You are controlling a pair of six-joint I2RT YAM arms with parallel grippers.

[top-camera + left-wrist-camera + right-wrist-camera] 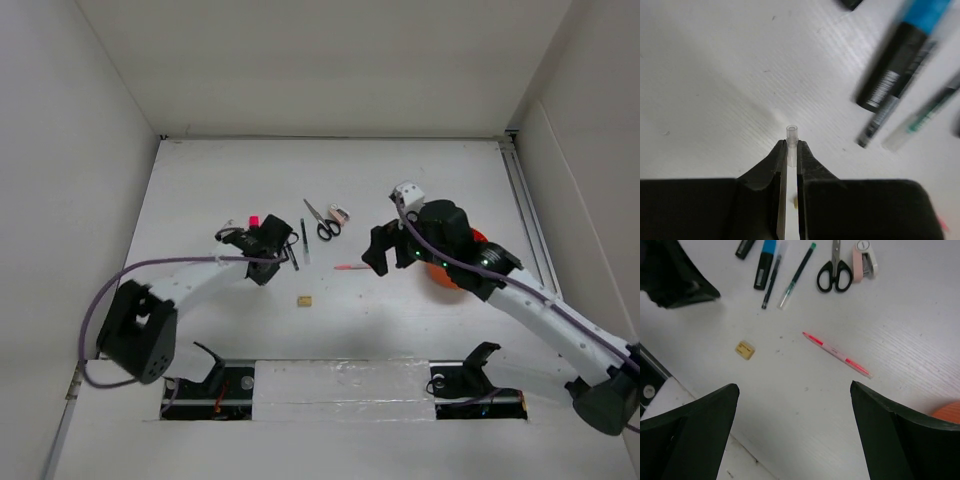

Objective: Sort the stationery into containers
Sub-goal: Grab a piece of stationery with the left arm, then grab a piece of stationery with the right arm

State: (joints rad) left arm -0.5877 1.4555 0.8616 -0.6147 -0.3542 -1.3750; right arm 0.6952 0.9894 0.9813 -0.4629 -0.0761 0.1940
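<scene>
My left gripper (791,145) (268,246) is shut on a thin pen with a clear end (791,131) that pokes out past the fingertips, low over the table. To its right lie a blue-black marker (900,57) (765,262), a dark pen (879,119) (771,282) and a green-tipped pen (922,117) (797,274). My right gripper (793,386) (378,256) hangs open above bare table, holding nothing. Ahead of it lie the red-orange pen (837,354) (351,267), the tan eraser (745,349) (303,299), the scissors (835,271) (322,221) and a pinkish-white piece (863,261). The orange cup (443,274) (948,412) is mostly hidden behind the right arm.
A pink marker (253,218) shows just beyond the left gripper. White walls close in the table at the back and both sides. A rail (530,215) runs along the right edge. The arm bases stand at the near edge (340,385).
</scene>
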